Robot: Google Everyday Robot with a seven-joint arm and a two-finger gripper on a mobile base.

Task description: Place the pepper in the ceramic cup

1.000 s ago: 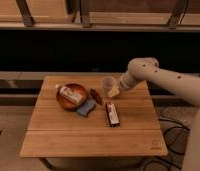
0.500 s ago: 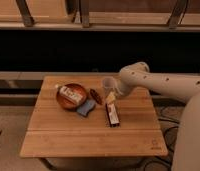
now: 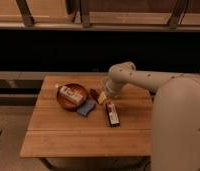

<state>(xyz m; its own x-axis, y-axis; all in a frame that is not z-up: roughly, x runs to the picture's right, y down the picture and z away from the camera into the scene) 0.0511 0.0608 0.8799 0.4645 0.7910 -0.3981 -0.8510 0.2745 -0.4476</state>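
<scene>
**At the back of the tabletop: gripper still above the wood near the pepper**

Near the far edge of the wooden tabletop (image 3: 63, 135), low and just to the right of the pepper (image 3: 94, 94): the gripper (image 3: 102, 97), at the end of the pale arm (image 3: 143, 79) stretched in from the right. Cannot tell whether clenched or released, nor whether touching the pepper. Pepper flat on the wood, between the orange-brown bowl (image 3: 63, 102) and the gripper. A blue pad (image 3: 85, 108) just in front of it, and a red-and-black bar (image 3: 112, 114) a little farther forward and to the right. Ceramic cup at the gripper, just under the wrist. Judged as the pick-up step: pepper not yet lifted, nothing yet carried to the cup. Next calls for a firm close around the slim pepper without nudging it against the bowl. Then a clean lift and a short carry to the cup.
</scene>
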